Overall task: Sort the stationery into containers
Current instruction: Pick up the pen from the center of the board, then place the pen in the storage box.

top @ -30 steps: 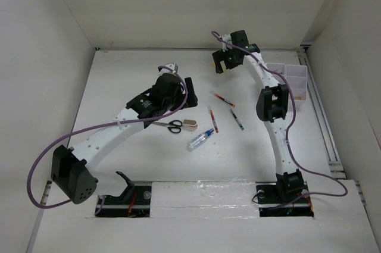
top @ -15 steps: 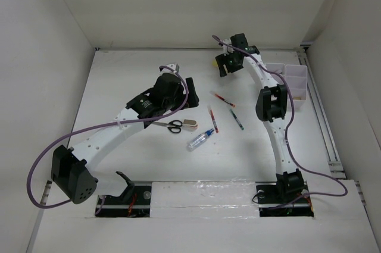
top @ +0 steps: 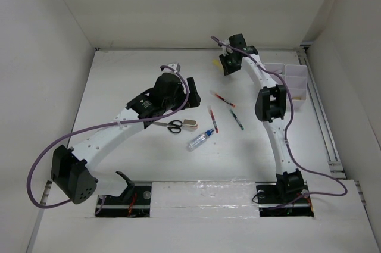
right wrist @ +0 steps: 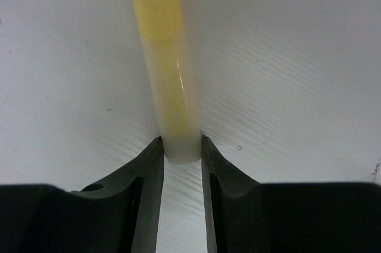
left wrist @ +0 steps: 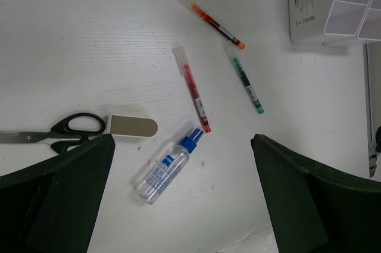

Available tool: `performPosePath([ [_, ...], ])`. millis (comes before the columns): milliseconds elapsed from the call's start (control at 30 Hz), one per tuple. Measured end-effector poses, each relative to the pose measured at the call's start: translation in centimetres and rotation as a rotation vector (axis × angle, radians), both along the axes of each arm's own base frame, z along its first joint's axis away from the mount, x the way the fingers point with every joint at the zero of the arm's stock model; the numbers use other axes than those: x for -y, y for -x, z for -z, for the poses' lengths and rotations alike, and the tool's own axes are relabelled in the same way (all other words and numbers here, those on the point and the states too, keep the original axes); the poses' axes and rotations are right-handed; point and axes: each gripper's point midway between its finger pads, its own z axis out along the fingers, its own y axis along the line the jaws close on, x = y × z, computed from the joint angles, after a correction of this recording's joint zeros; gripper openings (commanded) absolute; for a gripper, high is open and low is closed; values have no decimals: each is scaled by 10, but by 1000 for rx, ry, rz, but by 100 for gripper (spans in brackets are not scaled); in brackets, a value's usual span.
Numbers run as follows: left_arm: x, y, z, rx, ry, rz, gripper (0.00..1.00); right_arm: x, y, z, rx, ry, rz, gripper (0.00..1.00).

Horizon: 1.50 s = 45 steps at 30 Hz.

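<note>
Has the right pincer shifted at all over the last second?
Yes, slightly. In the top view the right pincer has edged down, and its jaws have closed on the yellow highlighter.

Top: high, rear, far. Left wrist: downward, shares green pen (top: 237, 119) (left wrist: 245, 81). Right wrist: extreme close-up.

Our left arm (top: 113, 131) arches out toward the middle, and our left gripper (left wrist: 183, 143) hangs wide open. Our right arm (top: 275, 134) stretches far, wrist tipped down, our right gripper (right wrist: 181, 146) pinching a yellow highlighter (right wrist: 166, 56) by its end.
</note>
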Motion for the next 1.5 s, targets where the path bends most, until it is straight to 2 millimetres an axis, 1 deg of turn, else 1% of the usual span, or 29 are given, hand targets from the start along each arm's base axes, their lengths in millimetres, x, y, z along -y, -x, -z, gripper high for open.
performPosePath([
  [67,0,0,1,-1,2,3,100,-1,0,0,2,5,-1,22],
  [100,1,1,1,-2,2,4,100,-2,0,0,2,7,-3,13],
  [133,1,1,1,-3,3,5,100,-2,1,0,3,8,-5,0],
  [333,1,0,0,-1,4,5,100,-3,2,-1,14,5,-10,0],
  [467,0,-1,0,3,2,-1,100,-5,14,-1,-11,-13,6,0],
  [533,0,-1,0,4,1,-5,100,-7,22,-4,-23,-40,32,0],
  [600,-1,-1,0,6,1,-8,100,-11,33,-13,-38,-87,60,0],
  [667,-1,-1,-2,8,7,-11,100,-15,43,-28,-35,-138,75,0],
  [767,-2,1,-11,24,29,-15,100,-18,54,-64,14,-194,96,0],
  [900,-4,4,-32,68,78,-19,100,-16,69,-113,103,-245,134,0],
  [1000,-4,5,-44,95,109,-17,100,-10,85,-141,146,-284,173,0],
  [1033,-5,6,-46,101,114,-17,100,-6,91,-147,156,-297,188,0],
  [1133,-7,8,-50,109,123,-18,100,9,109,-155,169,-313,242,0],
  [1233,-8,10,-48,107,122,-18,100,35,127,-155,179,-302,321,0],
  [1333,-10,12,-47,108,121,-20,100,60,135,-160,198,-312,409,0],
  [1433,-11,13,-46,107,121,-19,100,83,142,-170,228,-350,505,0],
  [1500,-12,14,-45,106,121,-19,100,100,150,-177,250,-378,564,0],
])
